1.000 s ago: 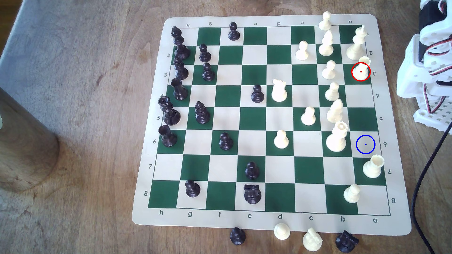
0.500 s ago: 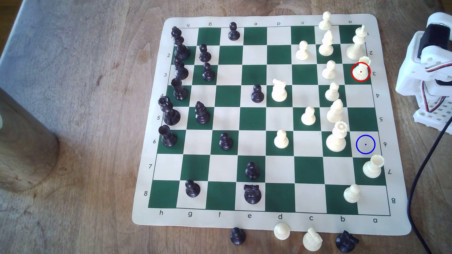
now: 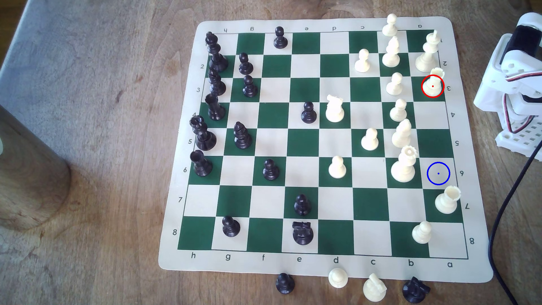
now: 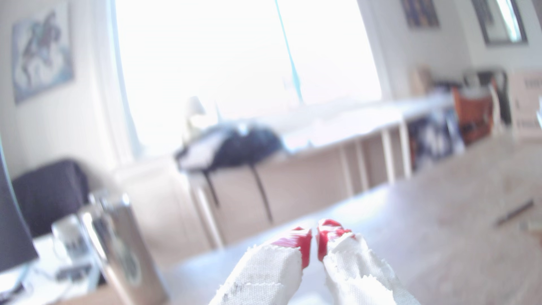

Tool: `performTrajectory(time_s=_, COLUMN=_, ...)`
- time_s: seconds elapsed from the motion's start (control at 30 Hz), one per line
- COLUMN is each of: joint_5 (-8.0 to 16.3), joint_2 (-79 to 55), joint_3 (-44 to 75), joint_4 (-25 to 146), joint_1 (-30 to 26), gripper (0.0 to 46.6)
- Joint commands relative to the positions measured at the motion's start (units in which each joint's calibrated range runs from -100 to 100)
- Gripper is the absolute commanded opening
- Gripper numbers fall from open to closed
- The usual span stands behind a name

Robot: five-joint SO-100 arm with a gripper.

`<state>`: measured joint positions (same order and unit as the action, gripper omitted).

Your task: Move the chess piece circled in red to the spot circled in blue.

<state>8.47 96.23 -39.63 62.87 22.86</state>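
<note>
Waiting off board: arm [image 3: 511,85] folded at frame's right edge, gripper [image 4: 316,243] tips pressed nearly together, holding nothing. Rook [image 3: 434,80] upper right, untouched. Next: reach, spread, pinch, carry to blue circle [image 3: 438,173].

The arm [image 3: 516,88] sits folded at the exterior view's right edge, its red-tipped fingers [image 4: 303,239] nearly touching, holding nothing.

A lived-in home room: wooden table [image 3: 88,146], bright window [image 4: 234,58], framed pictures [image 4: 41,52], a long white table under the window.
</note>
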Motion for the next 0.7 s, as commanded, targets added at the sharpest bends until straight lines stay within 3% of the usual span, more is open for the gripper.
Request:
performTrajectory(time_s=0.0, joint_5=2.4, joint_2=-0.4, joint_3=3.4, joint_4=26.0, joint_1=-1.1, gripper=0.2)
performTrajectory(time_s=0.07, joint_5=5.1, joint_2=-0.4, joint_3=2.7, joint_4=31.3, joint_1=-1.1, gripper=1.0)
performTrajectory(time_s=0.17, joint_5=6.9, joint_2=-0.4, joint_3=1.5, joint_4=33.3, joint_1=-1.2, gripper=2.8)
performTrajectory(time_s=0.33, joint_5=7.8, joint_2=-4.0, joint_3=0.0, joint_4=35.7, joint_1=0.1, gripper=1.7)
performTrajectory(time_s=0.67, joint_5=8.5, joint_2=-11.0, joint_3=-0.4, joint_4=36.4, joint_1=-0.1, gripper=5.4)
